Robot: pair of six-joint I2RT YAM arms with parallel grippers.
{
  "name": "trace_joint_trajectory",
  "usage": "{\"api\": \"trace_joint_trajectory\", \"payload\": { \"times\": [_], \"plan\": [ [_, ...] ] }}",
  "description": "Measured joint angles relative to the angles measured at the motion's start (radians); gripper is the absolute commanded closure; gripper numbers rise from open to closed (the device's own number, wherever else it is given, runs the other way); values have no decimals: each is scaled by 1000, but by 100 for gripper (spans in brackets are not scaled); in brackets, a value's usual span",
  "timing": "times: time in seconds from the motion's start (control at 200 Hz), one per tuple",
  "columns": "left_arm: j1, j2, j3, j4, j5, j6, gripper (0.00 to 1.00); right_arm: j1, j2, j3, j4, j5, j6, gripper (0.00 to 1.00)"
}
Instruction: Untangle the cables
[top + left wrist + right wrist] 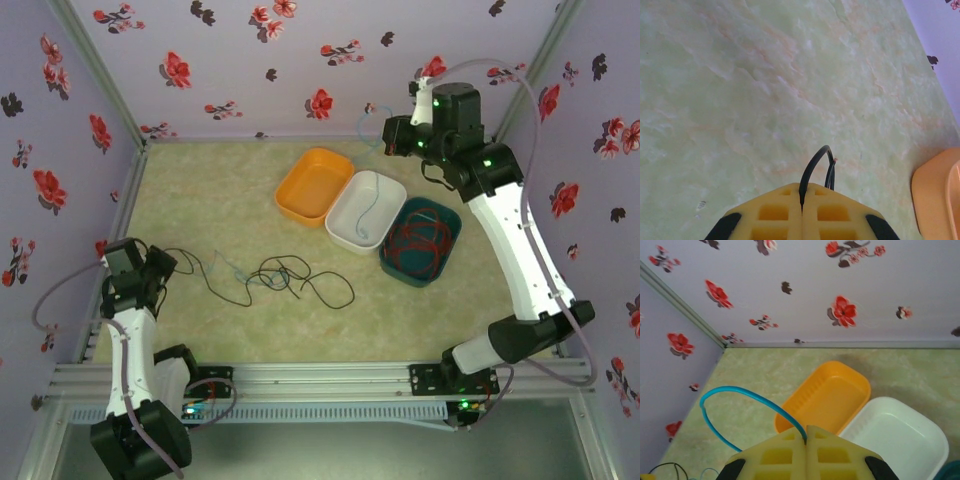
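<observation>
Left hand (160, 268): low at the near left of the surface (220, 190). In its wrist view the yellow fingers (775, 212) are pressed together on the black cable (812, 165). A short loop with a bare tip stands out in front of them.
Black cable on the surface: from the left hand it runs right in loose loops (290, 278), crossing itself several times. Which strand lies on top is too fine to tell.
Teal tray (448, 215): it holds the red cables (418, 242) in a heap. Single strands cannot be counted.
White tray (340, 215): between the teal tray and the orange tray (290, 180), touching both. Inside lies one thin pale wire (372, 212), its colour hard to make out.
Right hand (388, 135): raised at the far right, above the trays. In its wrist view the fingers (835, 455) are clenched on the blue cable (735, 390), which arcs out to the left. Its lower end goes out of sight behind the fingers.
</observation>
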Motion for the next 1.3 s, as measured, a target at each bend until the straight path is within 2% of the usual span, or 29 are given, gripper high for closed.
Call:
{"api": "trace_joint_trajectory", "payload": {
  "times": [0.505,0.93,1.3],
  "plan": [
    [0,-17,2,0,51,-2,100,-34,45,-102,2,11,3,100],
    [0,-35,14,-5,77,-2,100,-85,230,-163,7,-12,28,100],
    [0,-54,43,-11,142,-1,100,-88,468,-163,-7,-13,29,90]
  ]
}}
